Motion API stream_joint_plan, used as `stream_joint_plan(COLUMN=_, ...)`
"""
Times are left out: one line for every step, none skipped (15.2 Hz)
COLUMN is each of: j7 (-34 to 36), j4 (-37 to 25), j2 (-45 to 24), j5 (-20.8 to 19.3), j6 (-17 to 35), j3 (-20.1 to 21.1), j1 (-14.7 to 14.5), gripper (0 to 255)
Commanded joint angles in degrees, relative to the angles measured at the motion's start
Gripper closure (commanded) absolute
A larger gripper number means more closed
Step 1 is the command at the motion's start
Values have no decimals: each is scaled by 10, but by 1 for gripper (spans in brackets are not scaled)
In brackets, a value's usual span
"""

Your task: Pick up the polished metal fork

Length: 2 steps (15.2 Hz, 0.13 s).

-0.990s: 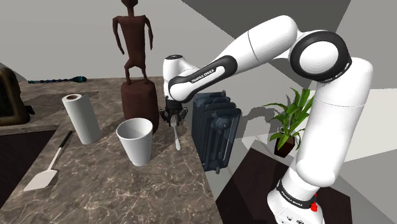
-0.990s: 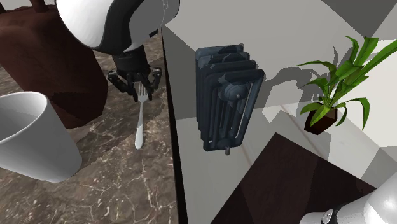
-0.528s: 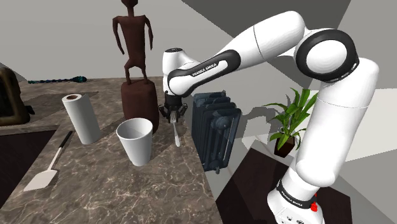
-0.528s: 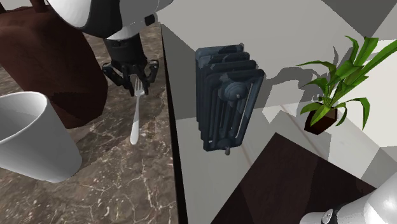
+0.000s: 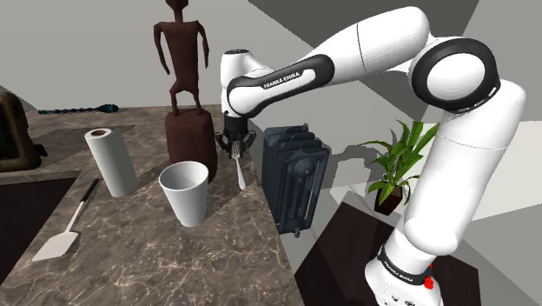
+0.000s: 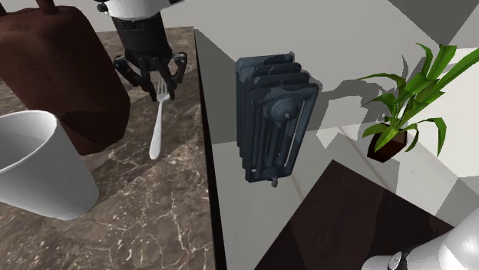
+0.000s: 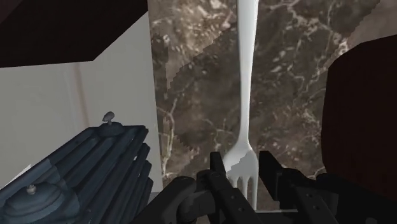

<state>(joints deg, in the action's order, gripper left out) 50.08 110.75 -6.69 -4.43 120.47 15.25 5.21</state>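
Observation:
A pale, plain fork (image 5: 240,170) hangs handle-down from my gripper (image 5: 234,146), which is shut on its tine end. In the second exterior view the fork (image 6: 156,124) dangles below the gripper (image 6: 160,79), over the brown marble counter (image 6: 153,222) near its edge. In the wrist view the tines sit between the black fingers (image 7: 219,178), and the fork's (image 7: 247,95) long handle stretches away from the gripper (image 7: 245,177) above the marble.
A white cup (image 5: 184,191) stands close beside the fork, and the dark brown statue base (image 5: 191,143) stands behind it. A paper towel roll (image 5: 111,161) and a spatula (image 5: 65,228) lie further along. A dark radiator (image 5: 294,178) stands beside the counter, near a potted plant (image 5: 395,165).
The gripper has risen and drawn back toward the statue base, carrying the fork with it; the fork's handle end has come up off the marble.

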Motion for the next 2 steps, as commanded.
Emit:
stream_joint_plan(j7=-1, j4=-5, j2=4, j5=1, j6=-8, j3=0, j1=0, gripper=255)
stream_joint_plan(j7=-1, j4=-5, j2=4, j5=1, j6=-8, j3=0, j1=0, gripper=255)
